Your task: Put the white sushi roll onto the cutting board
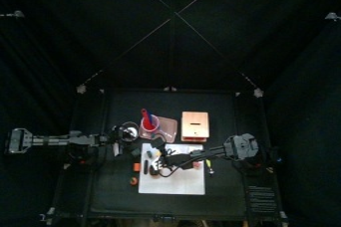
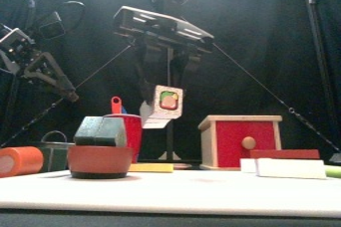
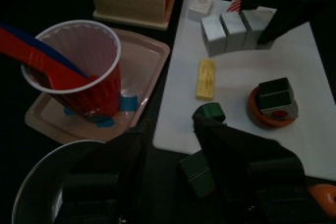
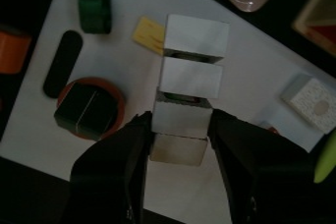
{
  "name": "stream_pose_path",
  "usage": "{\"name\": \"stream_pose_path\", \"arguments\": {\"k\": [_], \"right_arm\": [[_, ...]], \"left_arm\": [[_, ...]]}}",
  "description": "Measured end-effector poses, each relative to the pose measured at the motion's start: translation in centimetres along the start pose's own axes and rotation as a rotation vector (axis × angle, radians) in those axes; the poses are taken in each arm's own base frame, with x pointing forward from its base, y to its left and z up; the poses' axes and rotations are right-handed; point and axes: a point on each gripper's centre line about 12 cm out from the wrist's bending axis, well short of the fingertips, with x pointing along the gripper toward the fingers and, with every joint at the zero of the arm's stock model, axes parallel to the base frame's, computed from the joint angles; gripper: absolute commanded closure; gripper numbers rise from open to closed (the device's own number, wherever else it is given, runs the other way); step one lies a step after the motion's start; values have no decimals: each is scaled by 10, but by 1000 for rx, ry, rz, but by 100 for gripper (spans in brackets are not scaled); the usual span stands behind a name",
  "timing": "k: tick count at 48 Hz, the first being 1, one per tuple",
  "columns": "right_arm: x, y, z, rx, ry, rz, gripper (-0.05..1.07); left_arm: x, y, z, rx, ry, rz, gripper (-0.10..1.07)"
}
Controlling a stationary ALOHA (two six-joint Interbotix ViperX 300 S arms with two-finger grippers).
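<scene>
**Item: right hand** (image 4: 182,122). Black, two-fingered, fingers closed on a white block. It holds a row of white square blocks (image 4: 191,76), the white sushi roll, up in the air, and the end block shows between its fingers.

**Item: left hand** (image 3: 241,161). At rest at the bench's left side, near a red plastic cup (image 3: 79,66). Apart or together: apart.

**Item: small white box-shaped sushi block with a speckled face** (image 4: 311,95). Lies at a corner of the large flat white rectangular cutting board (image 4: 112,71), on the far side of the block row from the small yellow piece (image 4: 149,31) and the black oval piece (image 4: 66,61). Whether it sits on the board or just off its edge cannot be told.

**Hazards, as judged:**
- Collision. Crossing low with the roll could knock or scatter the pieces on the board.
- Lost grip. The roll is held by its end block, so it could slip out.
</scene>
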Motion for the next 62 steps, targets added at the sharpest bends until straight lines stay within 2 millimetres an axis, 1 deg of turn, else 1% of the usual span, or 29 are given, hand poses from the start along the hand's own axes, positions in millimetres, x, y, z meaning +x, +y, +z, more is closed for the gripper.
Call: {"name": "stream_pose_path", "arguments": {"k": [7,16,24,29,35,48,54,62], "right_arm": [[-14,-2,-14,67,-21,15,47],[-13,5,-38,99,-11,57,47],[-3,2,-62,149,9,22,47],[-1,-2,-73,193,17,10,47],[1,-7,-80,260,29,7,47],[18,-5,-97,313,86,57,47],[26,-5,-103,310,97,68,42],[32,-7,-105,311,104,76,28]], "left_arm": [[0,0,-1,0,3,0,18],[0,1,-1,-1,1,3,18],[-2,1,1,-11,-9,4,18],[-3,1,2,-20,-20,5,18],[-5,1,4,-24,-31,4,18],[-5,3,4,-25,-34,13,18],[-5,3,4,-26,-34,13,18],[-5,3,4,-26,-31,13,18]]}}
